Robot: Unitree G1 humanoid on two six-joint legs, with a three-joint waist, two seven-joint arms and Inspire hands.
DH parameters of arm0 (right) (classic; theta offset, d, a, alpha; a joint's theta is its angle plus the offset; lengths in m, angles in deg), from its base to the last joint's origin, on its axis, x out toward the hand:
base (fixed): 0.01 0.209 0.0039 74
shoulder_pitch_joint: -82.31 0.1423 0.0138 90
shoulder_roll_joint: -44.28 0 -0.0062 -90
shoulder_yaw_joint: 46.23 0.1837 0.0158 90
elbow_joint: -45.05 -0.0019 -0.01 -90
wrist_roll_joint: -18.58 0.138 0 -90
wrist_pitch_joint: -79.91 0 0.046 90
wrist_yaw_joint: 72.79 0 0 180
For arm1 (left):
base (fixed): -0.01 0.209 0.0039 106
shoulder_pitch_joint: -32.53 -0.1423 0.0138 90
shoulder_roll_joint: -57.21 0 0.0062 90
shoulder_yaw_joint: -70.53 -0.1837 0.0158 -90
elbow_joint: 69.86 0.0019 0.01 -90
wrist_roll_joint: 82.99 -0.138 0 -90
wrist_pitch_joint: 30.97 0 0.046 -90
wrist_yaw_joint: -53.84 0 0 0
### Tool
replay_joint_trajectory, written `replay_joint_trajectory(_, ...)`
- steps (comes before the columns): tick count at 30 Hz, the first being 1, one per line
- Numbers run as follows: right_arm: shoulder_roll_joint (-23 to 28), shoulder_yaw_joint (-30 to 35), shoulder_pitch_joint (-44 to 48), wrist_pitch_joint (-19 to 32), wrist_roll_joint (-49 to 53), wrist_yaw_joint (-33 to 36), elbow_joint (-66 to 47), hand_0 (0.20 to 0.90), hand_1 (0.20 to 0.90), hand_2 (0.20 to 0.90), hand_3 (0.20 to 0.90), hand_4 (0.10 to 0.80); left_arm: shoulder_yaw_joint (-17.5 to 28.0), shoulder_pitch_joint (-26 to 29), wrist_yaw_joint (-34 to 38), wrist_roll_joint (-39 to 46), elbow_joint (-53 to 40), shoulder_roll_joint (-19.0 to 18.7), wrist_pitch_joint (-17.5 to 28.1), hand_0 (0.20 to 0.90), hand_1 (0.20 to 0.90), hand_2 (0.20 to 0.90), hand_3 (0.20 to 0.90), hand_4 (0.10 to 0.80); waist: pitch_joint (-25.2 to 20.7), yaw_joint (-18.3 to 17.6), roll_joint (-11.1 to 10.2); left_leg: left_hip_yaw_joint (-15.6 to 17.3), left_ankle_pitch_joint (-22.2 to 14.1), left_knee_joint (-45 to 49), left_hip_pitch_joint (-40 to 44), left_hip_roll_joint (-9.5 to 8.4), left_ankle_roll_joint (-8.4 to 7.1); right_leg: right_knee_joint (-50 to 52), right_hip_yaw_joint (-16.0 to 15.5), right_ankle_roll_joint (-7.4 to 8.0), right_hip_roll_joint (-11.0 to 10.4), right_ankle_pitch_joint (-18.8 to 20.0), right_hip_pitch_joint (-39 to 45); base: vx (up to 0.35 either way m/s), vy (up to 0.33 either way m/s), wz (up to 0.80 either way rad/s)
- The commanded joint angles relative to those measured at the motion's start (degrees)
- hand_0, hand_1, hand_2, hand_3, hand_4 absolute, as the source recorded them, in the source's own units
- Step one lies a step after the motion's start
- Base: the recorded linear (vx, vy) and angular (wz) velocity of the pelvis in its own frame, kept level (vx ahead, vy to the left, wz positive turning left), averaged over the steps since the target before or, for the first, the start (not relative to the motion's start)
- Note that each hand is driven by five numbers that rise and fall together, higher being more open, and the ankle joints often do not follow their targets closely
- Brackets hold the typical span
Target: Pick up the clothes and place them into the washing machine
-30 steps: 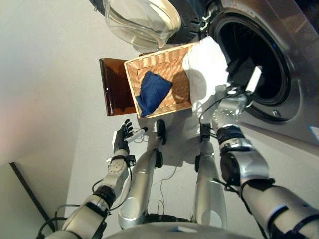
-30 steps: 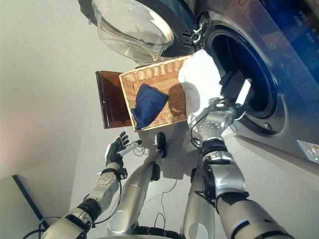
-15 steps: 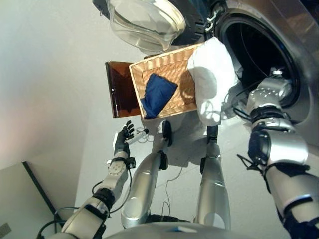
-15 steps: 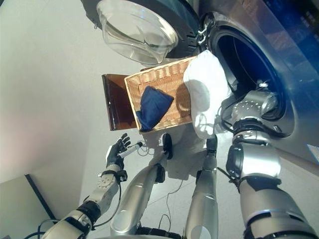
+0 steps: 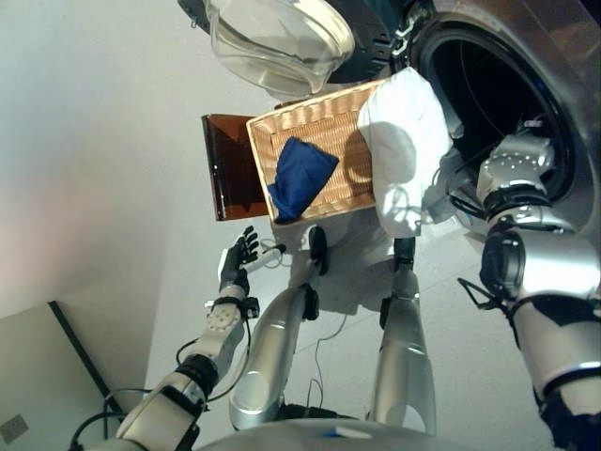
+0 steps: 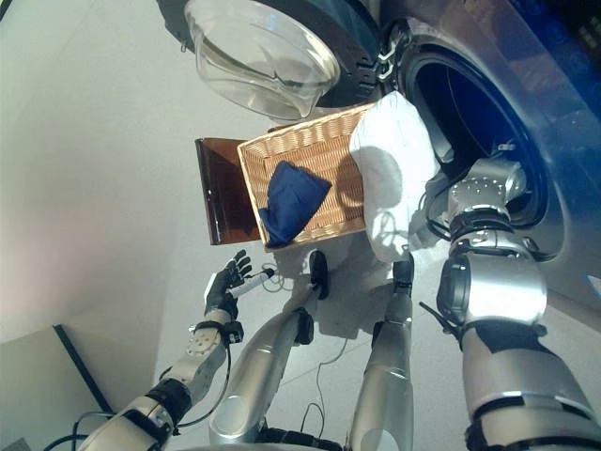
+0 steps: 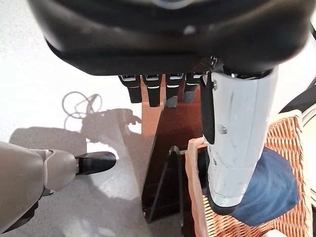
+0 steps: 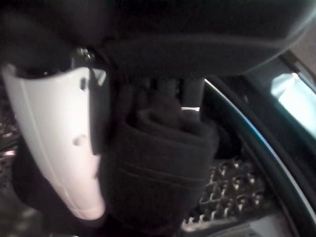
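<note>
Dark cloth [image 8: 158, 163] sits pinched between the right hand's [image 8: 123, 123] white-covered thumb and curled fingers [image 8: 190, 98], inside the washing machine's [image 5: 563, 103] drum, seen in the right wrist view. A white cloth [image 5: 404, 141] drapes over the wicker basket's [image 5: 352, 108] rim; a blue cloth [image 5: 299, 178] lies inside it. The left hand [image 5: 237, 263] hangs apart, fingers relaxed and open.

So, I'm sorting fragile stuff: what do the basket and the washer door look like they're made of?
The basket looks like woven wicker, tan with a ribbed weave. The door has a clear domed window, glass or plastic, hard to tell, in a dark rim.
</note>
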Motion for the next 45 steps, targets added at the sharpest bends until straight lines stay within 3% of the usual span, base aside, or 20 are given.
replay_joint_trajectory(1, 11.5, -8.6, 9.6, 2.6, -6.3, -1.2, -5.2, 0.321, 0.321, 0.321, 0.321, 0.386, -1.8, -3.2, 0.2, -0.1, -3.5, -1.9, 2.3, 0.9, 0.9, 0.9, 0.9, 0.8, -3.4, 0.6, 4.7, -1.4, 0.3, 0.1, -2.2, 2.35, -6.68, 11.6, 0.9, -2.93, 0.0, -11.2, 0.8, 0.015, 0.012, 0.04)
replay_joint_trajectory(2, 11.6, -8.9, 9.6, 2.1, -7.1, -0.6, -4.3, 0.9, 0.9, 0.9, 0.9, 0.8, -1.8, -3.3, 0.4, 0.0, -3.6, -2.0, 2.2, 0.9, 0.9, 0.9, 0.9, 0.8, -3.4, 0.6, 4.6, -1.5, -0.2, 0.1, -1.9, 2.12, -6.73, 11.7, 0.9, -2.92, -0.2, -11.6, 1.1, 0.0, 0.0, 0.0)
replay_joint_trajectory(33, 2.5, -8.1, 6.6, 3.2, -9.9, 2.3, -8.6, 0.9, 0.9, 0.9, 0.9, 0.8, -0.4, -2.4, 2.1, 0.9, -1.9, -1.5, 1.9, 0.9, 0.9, 0.9, 0.9, 0.8, -2.4, 0.1, 4.0, -0.6, 0.6, -0.3, -2.3, 2.4, -6.22, 11.6, 1.9, -3.12, 0.5, -10.3, -0.1, -0.002, 0.0, 0.0)
replay_joint_trajectory(36, -0.5, -8.1, 4.5, 3.9, -14.1, 5.1, -11.0, 0.9, 0.9, 0.9, 0.9, 0.8, -0.2, -2.0, 3.0, 0.8, -1.1, -1.3, 2.1, 0.9, 0.9, 0.9, 0.9, 0.8, -2.4, 0.0, 3.7, -0.5, 0.6, -0.1, -2.3, 2.54, -6.13, 11.7, 1.9, -3.15, 0.6, -10.4, 0.0, 0.0, 0.0, 0.0)
replay_joint_trajectory(39, -3.6, -9.7, 2.1, 3.1, -24.6, 11.7, -13.4, 0.9, 0.9, 0.9, 0.9, 0.8, 0.0, -1.5, 4.2, 0.7, -0.9, -1.1, 2.2, 0.9, 0.9, 0.9, 0.9, 0.8, -2.0, -0.5, 3.3, -0.5, 0.1, 0.0, -1.9, 2.42, -6.01, 11.7, 1.9, -3.17, 0.6, -10.8, 0.5, -0.008, -0.002, -0.01)
replay_joint_trajectory(45, -11.4, -13.7, -3.9, -2.5, -42.3, 19.6, -19.6, 0.9, 0.9, 0.9, 0.9, 0.8, 1.0, -0.4, 7.1, -0.9, -2.4, -1.0, 2.8, 0.9, 0.9, 0.9, 0.9, 0.8, -1.3, -1.0, 2.6, -0.2, 0.5, 0.1, -2.1, 2.9, -5.81, 11.2, 1.6, -3.22, 1.0, -9.9, 0.6, -0.001, -0.003, -0.01)
